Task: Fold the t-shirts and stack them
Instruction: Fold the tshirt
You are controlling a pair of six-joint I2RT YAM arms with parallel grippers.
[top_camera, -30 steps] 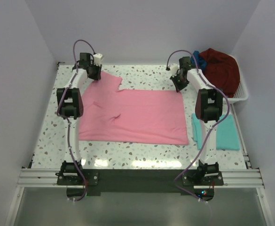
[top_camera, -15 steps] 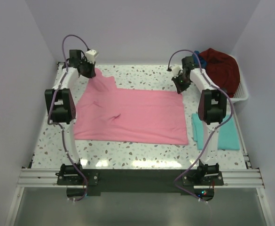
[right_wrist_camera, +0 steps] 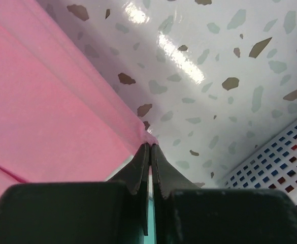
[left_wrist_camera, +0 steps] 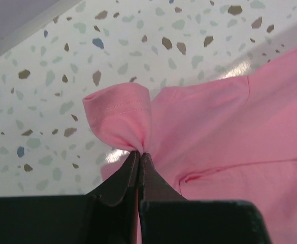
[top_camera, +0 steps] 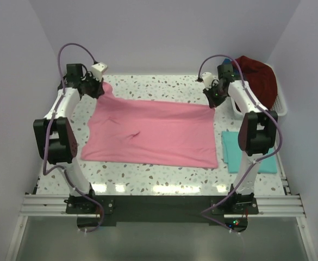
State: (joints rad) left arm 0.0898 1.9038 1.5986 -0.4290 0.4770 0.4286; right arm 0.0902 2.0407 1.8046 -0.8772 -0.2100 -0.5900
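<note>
The pink t-shirt [top_camera: 153,132] lies spread across the middle of the speckled table [top_camera: 159,176]. My left gripper [top_camera: 95,89] is shut on its far left sleeve, which bunches at the tips in the left wrist view [left_wrist_camera: 120,119]. My right gripper [top_camera: 214,98] is shut on its far right corner, seen pinched in the right wrist view [right_wrist_camera: 156,138]. A folded teal t-shirt [top_camera: 245,154] lies at the right, partly behind my right arm. Dark red and blue garments [top_camera: 256,76] sit heaped in a white basket [top_camera: 278,109] at the far right.
The basket's mesh wall [right_wrist_camera: 270,168] shows close to my right gripper. White walls close in the table on the left, back and right. A metal rail [top_camera: 159,205] runs along the near edge by the arm bases.
Both grippers have moved outward and apart, the left one further left, the right one right. The pink shirt's far edge has been pulled taut and wider, and the sleeve has moved left.
</note>
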